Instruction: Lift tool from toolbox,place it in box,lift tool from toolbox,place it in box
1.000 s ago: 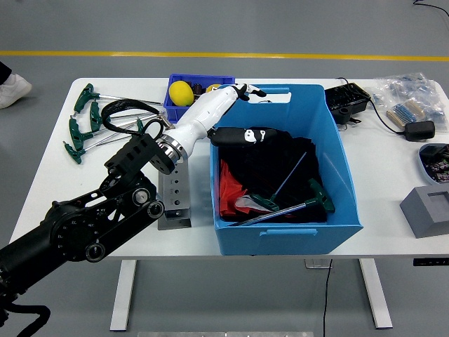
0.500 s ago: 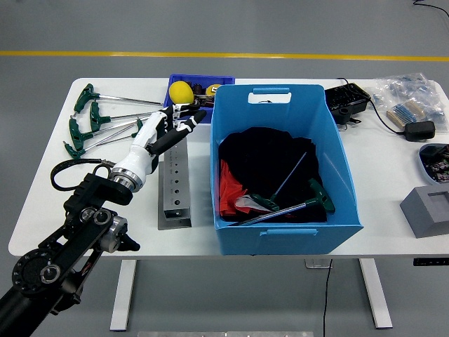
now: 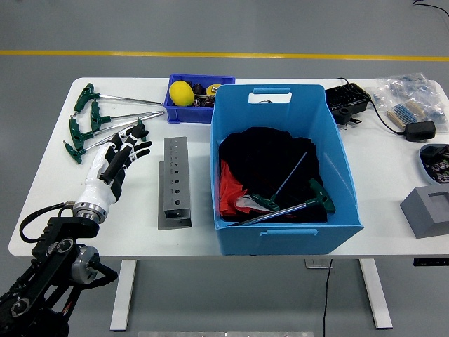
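Several green T-handle hex keys [image 3: 92,116] lie fanned out on the white table at the far left. My left hand [image 3: 130,146], white with black fingertips, hovers just right of them with its fingers spread and nothing in it. The big blue box [image 3: 341,151] stands mid-table, lined with black and red cloth. Two green-handled T-keys [image 3: 320,196] lie in its front part. A grey metal tool rack [image 3: 175,184] stands between my hand and the box. My right hand is out of view.
A small blue bin [image 3: 177,110] with a yellow ball [image 3: 181,92] sits behind the rack. At the right are a black charger with cables [image 3: 349,102], plastic bags of parts [image 3: 410,95], a grey block [image 3: 426,210] and a tray [image 3: 435,157] at the edge.
My left arm has drawn back from over the blue box's far left corner, moving left and toward me. It now sits low beside the hex keys, hand still empty.
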You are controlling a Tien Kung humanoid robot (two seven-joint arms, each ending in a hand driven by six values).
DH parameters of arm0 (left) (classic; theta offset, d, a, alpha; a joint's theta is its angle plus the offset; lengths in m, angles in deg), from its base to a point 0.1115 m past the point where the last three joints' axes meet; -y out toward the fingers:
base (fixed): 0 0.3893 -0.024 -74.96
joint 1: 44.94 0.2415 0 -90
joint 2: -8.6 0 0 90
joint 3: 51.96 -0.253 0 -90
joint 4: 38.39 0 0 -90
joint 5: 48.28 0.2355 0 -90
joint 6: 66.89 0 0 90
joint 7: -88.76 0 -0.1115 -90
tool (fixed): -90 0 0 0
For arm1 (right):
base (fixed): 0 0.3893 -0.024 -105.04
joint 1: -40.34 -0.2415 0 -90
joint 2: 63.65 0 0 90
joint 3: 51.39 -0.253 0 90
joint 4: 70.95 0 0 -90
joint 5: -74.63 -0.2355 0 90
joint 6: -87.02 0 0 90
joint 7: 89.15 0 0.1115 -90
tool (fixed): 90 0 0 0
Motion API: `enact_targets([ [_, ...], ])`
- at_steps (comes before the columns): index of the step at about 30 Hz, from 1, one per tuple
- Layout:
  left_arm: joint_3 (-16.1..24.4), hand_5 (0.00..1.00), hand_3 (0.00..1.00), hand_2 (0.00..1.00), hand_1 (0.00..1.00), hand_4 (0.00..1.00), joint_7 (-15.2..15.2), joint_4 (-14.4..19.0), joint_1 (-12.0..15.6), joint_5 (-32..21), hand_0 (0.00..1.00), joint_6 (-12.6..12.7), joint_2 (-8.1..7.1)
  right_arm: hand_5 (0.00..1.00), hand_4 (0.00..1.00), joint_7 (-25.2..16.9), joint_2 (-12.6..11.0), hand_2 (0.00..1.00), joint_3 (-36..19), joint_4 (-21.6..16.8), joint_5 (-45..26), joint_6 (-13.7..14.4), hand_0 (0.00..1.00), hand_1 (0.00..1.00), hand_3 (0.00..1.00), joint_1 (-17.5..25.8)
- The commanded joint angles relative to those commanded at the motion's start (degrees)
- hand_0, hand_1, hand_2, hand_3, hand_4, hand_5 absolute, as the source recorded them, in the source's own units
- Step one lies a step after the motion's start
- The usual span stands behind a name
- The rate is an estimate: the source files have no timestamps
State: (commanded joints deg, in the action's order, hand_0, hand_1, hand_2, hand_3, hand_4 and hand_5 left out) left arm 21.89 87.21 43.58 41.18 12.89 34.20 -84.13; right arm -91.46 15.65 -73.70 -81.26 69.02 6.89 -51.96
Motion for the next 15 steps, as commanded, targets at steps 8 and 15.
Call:
enact_targets([
  [8, 1.64, 0.646, 0.753, 0.775, 0.705, 0.9, -0.88, -0.21, -1.84, 1.61, 0.728, -2.35, 0.15, 0.768, 0.854, -0.92, -0.48, 0.733, 3.15, 0.0, -3.3, -0.57, 0.691, 0.658, 0.601, -0.07],
  [15, 1.49, 0.705, 0.807, 0.893, 0.833, 0.919, -4.69, -1.39, -1.75, -1.49, 0.808, -3.82, 0.72, 0.767, 0.854, -0.98, -0.66, 0.733, 0.99, 0.0, -2.1, -0.74, 0.691, 0.658, 0.601, -0.16],
])
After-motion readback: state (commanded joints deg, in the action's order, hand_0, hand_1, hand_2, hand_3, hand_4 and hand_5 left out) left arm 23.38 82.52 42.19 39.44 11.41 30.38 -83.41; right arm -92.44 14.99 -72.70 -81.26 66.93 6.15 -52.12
